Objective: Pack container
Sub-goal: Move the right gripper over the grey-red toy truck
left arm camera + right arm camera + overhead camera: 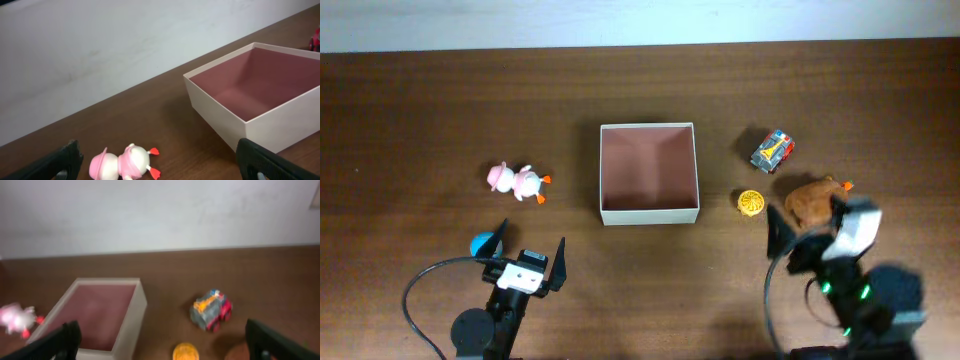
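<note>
- Standing at the middle of the tabletop: the container, square and shallow, with white walls, a reddish-brown floor and an open top.
- Contents of the container: none. The floor shows bare in all three views.
- Progress, as judged: packing not begun. Every toy in view lies outside the walls, so the whole load is left to do.
- Item, left side of the tabletop: pink-and-white duck toy with orange feet, lying on its side, well apart from the container's left wall.
- Item, toward the near edge on the left: small blue object, partly hidden, just beside one finger of the left gripper. Its kind cannot be told.
- Item, right side, toward the far edge: toy truck in grey, red and yellow, clear of the container.
- Item, right side: round yellow toy, near the container's near-right corner, not touching it.
- Item, right side: brown toy with an orange tip, partly covered by the right arm.
- Left gripper: jaws spread wide, holding nothing, near the near edge and facing the duck toy.
- Right gripper: jaws spread wide, holding nothing, over the right side near the brown toy and the yellow toy.
</note>
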